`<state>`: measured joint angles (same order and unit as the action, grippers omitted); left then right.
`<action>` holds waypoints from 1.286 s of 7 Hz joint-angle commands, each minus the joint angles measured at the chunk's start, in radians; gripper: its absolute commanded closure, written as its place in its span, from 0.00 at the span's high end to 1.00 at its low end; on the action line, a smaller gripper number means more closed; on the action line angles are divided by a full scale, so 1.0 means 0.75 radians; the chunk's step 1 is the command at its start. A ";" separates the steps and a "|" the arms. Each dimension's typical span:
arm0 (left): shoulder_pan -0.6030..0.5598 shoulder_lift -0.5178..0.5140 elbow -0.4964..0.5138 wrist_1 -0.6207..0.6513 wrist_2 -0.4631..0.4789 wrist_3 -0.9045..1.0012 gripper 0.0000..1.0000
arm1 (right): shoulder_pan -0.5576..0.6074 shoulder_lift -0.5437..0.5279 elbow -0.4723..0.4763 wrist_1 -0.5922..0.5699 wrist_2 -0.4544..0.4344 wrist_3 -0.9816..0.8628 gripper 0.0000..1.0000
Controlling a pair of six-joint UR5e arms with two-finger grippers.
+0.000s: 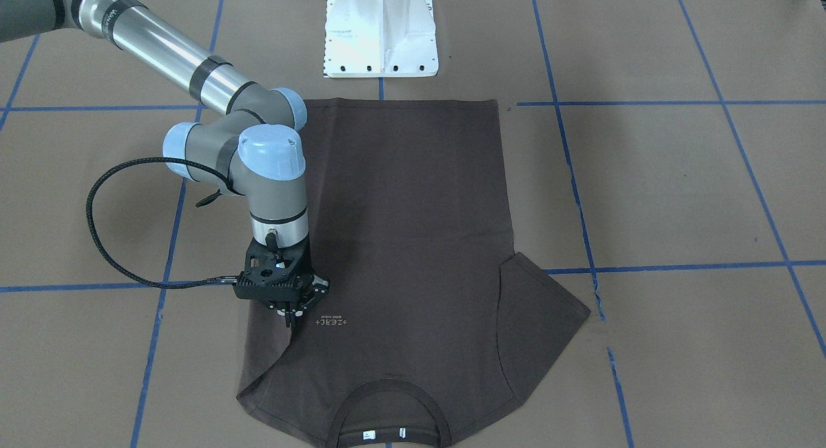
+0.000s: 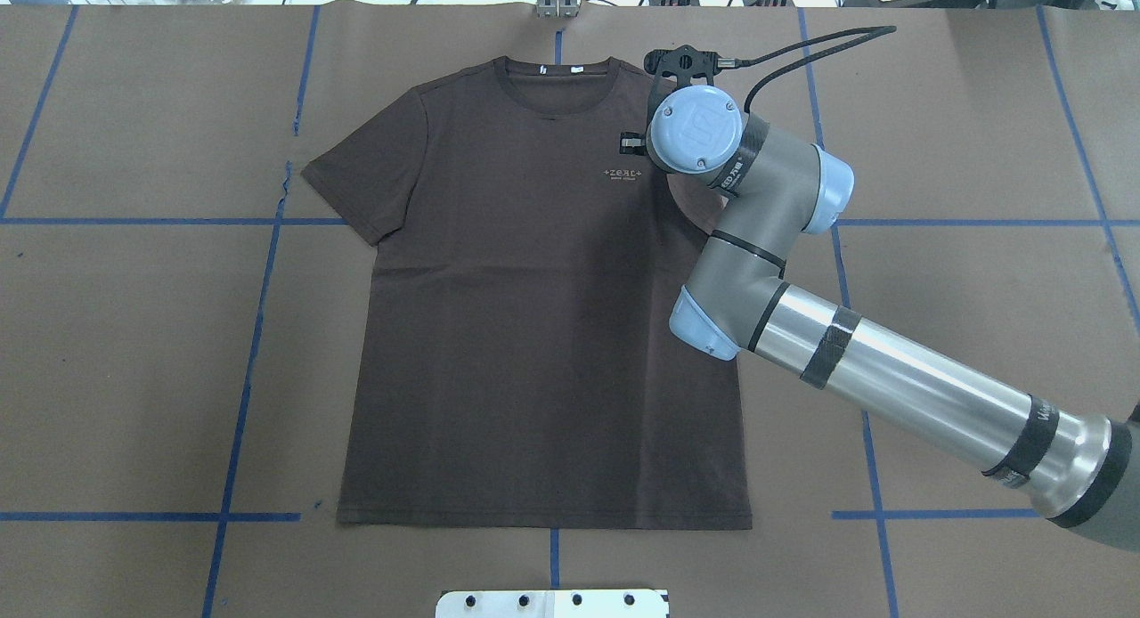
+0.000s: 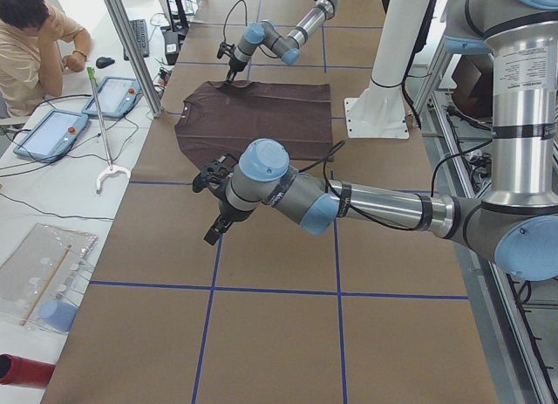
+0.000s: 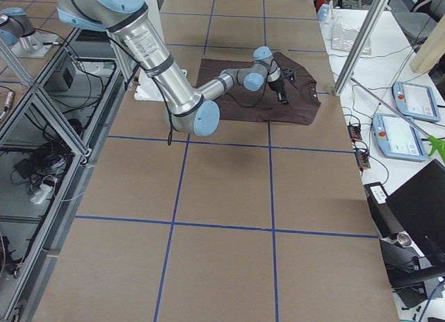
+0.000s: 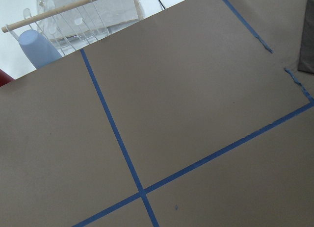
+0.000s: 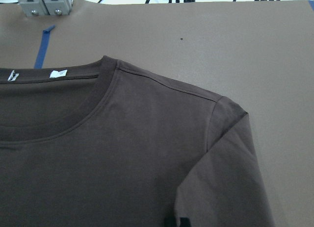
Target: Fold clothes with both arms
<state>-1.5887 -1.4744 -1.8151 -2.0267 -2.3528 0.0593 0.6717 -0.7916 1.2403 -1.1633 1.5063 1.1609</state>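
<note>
Paper-covered table (image 1: 677,190), T-shirt (image 1: 413,228) flat, right claw (image 1: 292,315) pinching its folded-in sleeve (image 1: 271,364).

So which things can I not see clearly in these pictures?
- Right end effector: shut, but partly hidden in some views; overhead, its own wrist covers the jaws; right wrist view's bottom edge cuts the fingertips.
- Left end effector: seen only in exterior left, too small to judge if open or shut.
- T-shirt: one sleeve hidden under the right arm, overhead.
- Chest lettering: too small to read.
</note>
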 commanded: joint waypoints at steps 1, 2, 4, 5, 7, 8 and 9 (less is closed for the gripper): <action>0.001 -0.012 -0.006 -0.006 0.000 -0.001 1.00 | 0.031 0.041 0.005 -0.028 0.051 -0.046 1.00; 0.001 -0.024 -0.010 -0.040 0.000 0.011 1.00 | 0.120 0.041 0.041 -0.103 0.240 -0.150 1.00; 0.003 -0.038 -0.010 -0.192 0.010 -0.135 1.00 | 0.327 0.021 0.160 -0.291 0.504 -0.407 1.00; 0.020 -0.067 -0.002 -0.206 0.002 -0.150 1.00 | 0.419 -0.036 0.233 -0.324 0.607 -0.516 1.00; 0.142 -0.214 0.025 -0.194 0.010 -0.301 1.00 | 0.633 -0.204 0.342 -0.318 0.870 -0.806 1.00; 0.228 -0.245 0.045 -0.192 0.016 -0.379 1.00 | 0.736 -0.296 0.367 -0.314 0.985 -0.937 1.00; 0.336 -0.282 0.068 -0.202 0.117 -0.542 1.00 | 0.830 -0.378 0.377 -0.320 1.057 -1.076 1.00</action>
<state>-1.4266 -1.6482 -1.7846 -2.1733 -2.3254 -0.2207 1.1993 -0.9937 1.5049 -1.4009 2.2104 0.4873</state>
